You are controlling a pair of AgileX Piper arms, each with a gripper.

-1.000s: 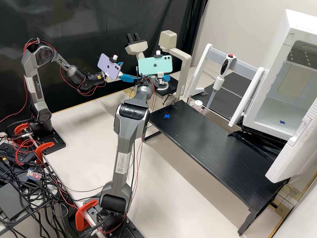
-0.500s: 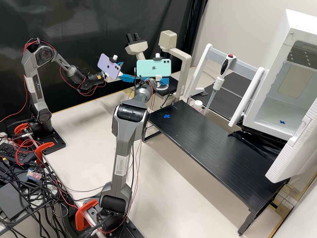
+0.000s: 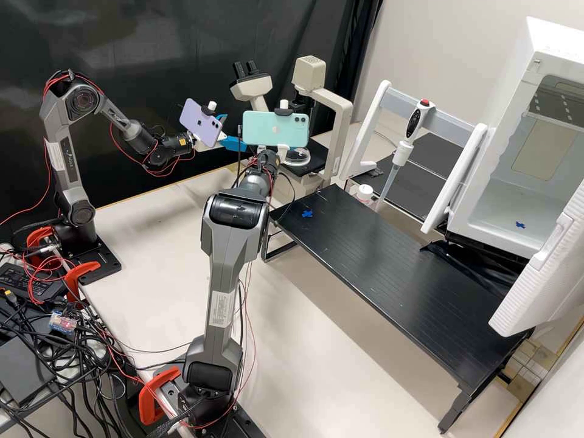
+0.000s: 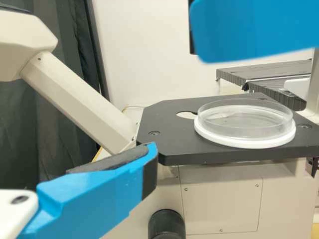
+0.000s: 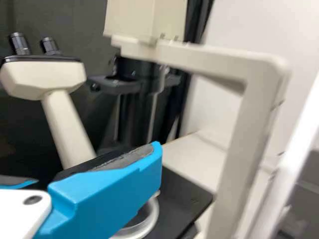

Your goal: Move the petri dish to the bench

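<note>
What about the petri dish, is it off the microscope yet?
No, the petri dish sits on a white ring on the microscope stage.

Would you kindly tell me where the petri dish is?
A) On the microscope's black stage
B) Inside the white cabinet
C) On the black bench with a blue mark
A: the clear petri dish sits with its round white base on the microscope's black stage.

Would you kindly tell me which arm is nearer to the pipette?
Right. In the high view, the right arm stands between the left arm and the pipette; the left arm is farther off, beyond the right arm.
</note>
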